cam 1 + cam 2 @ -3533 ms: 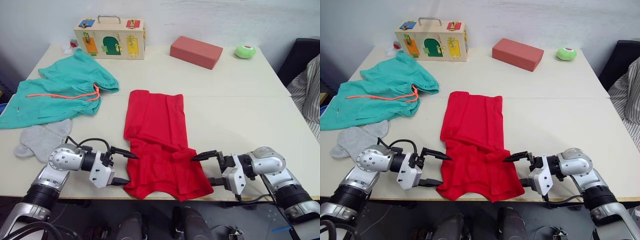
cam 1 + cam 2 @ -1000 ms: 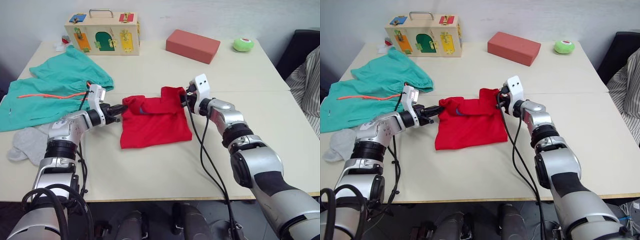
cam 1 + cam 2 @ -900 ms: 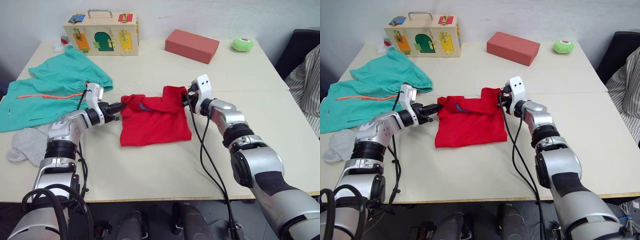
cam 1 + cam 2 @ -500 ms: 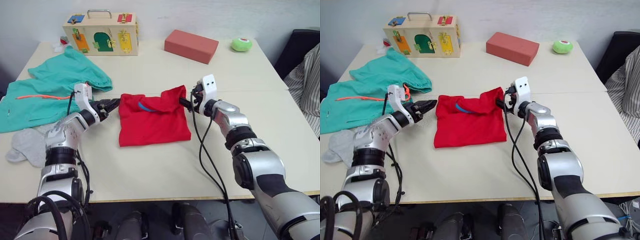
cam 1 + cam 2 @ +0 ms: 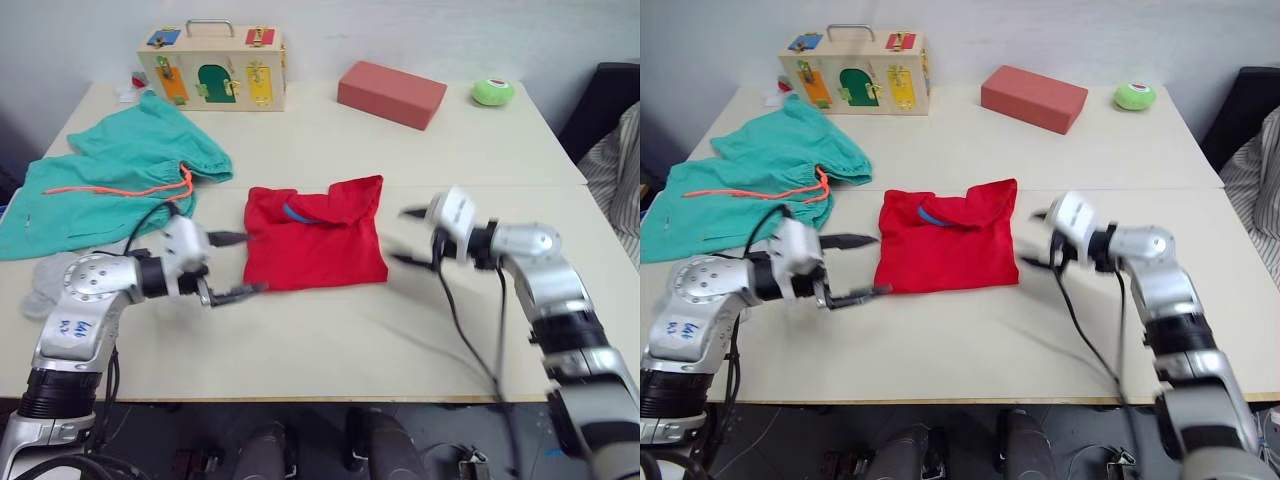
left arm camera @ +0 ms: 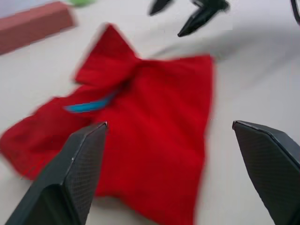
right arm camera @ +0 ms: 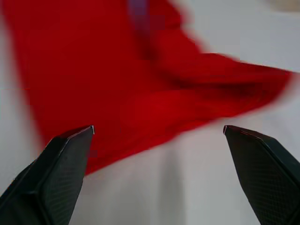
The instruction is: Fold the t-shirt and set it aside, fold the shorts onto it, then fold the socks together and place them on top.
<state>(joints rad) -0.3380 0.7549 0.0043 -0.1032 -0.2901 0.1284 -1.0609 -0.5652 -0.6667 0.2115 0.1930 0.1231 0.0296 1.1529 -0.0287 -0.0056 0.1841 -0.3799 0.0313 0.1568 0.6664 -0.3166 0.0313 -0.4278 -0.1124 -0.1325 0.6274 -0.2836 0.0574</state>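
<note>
- left gripper (image 5: 231, 266) at lower left of frame, fingers spread wide, holding nothing; half a second ago it sat at the t-shirt's far left corner, now it's pulled back toward the near side
- right gripper (image 5: 410, 237) right of centre, also parted and empty, motion-blurred; it has let go of the far right corner and backed off
- t-shirt (image 5: 315, 240) centre frame on the table (image 5: 330, 330), folded in half to a squarish pad, blue collar label showing at the far edge; looks like this fold is done and another fold comes next
- socks (image 5: 40, 275) grey, at the left edge, untouched
- shorts (image 5: 115, 175) upper left, spread out, orange cord across them, not yet folded
- far edge: wooden latch box (image 5: 212, 68), red-brown block (image 5: 391, 94), green round thing (image 5: 491, 92)
- writing: blue marks on the left forearm shell, not readable; collar label text too small
</note>
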